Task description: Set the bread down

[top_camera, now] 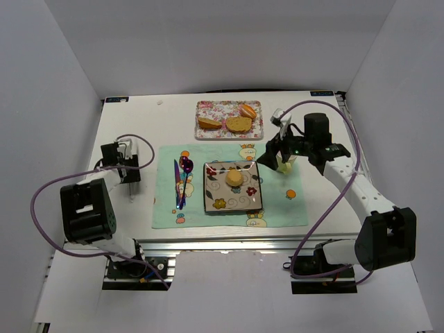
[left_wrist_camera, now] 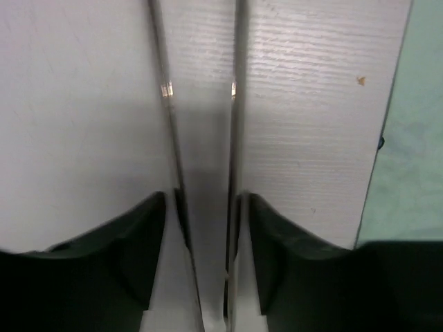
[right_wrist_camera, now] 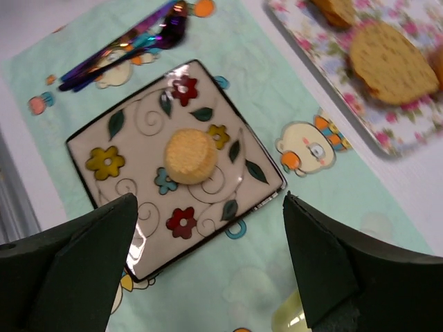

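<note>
One bread roll (top_camera: 234, 178) (right_wrist_camera: 190, 156), round, pale golden, matte top facing up, no long axis, is sitting centred on one square glossy flower-painted plate (top_camera: 210, 196) (right_wrist_camera: 128, 142). Right gripper (top_camera: 277, 161) (right_wrist_camera: 209, 200) is hovering beside the plate, jaws spread wide, empty. Left gripper (top_camera: 132, 177) (left_wrist_camera: 201, 90) is hanging over bare bench (top_camera: 166, 121) (left_wrist_camera: 311, 104), jaws narrowly parted, gripping nothing. One floral tray (top_camera: 218, 109) is carrying three other breads.

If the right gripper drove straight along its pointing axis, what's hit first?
Probably the plate, just beside the bread; the open right gripper aims there. Depth is unclear.
</note>
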Robot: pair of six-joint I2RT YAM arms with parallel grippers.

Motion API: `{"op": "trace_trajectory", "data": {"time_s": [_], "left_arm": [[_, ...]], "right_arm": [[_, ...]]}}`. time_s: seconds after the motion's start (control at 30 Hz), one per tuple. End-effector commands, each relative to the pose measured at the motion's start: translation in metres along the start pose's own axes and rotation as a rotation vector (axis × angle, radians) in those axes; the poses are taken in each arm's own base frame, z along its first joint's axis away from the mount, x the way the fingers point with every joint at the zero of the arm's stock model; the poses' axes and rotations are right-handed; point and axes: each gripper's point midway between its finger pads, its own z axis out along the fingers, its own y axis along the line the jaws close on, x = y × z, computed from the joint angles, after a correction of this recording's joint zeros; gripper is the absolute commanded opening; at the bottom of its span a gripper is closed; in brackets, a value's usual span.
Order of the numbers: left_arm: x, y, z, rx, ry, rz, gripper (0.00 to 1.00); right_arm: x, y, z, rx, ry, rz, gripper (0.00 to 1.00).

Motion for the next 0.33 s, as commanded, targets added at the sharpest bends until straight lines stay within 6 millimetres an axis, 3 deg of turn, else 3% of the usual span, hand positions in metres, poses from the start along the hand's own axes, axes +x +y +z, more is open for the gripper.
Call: {"op": "trace_trajectory", "data": {"time_s": [0.0, 0.1, 0.17, 0.27, 0.3], "left_arm": [[0.004, -0.004, 0.003, 0.040, -0.005, -0.004, 0.66], [-0.002, 0.002, 0.000, 0.022, -0.019, -0.033, 0.98], [-0.005, 0.004, -0.005, 0.011, -0.021, -0.044, 0.98], [-0.024, 0.005, -0.020, -0.003, -0.067, -0.088, 0.98], [-0.038, 0.005, -0.033, -0.005, -0.122, -0.106, 0.98]], "right_arm": [[-0.018, -0.041, -0.008, 0.252, -0.004, 0.093, 0.90], [-0.021, -0.048, -0.010, 0.293, -0.002, 0.134, 0.90], [-0.025, -0.047, -0.010, 0.286, -0.016, 0.131, 0.90], [-0.036, -0.041, -0.009, 0.252, -0.063, 0.100, 0.89], [-0.037, -0.035, -0.008, 0.222, -0.076, 0.082, 0.89]]}}
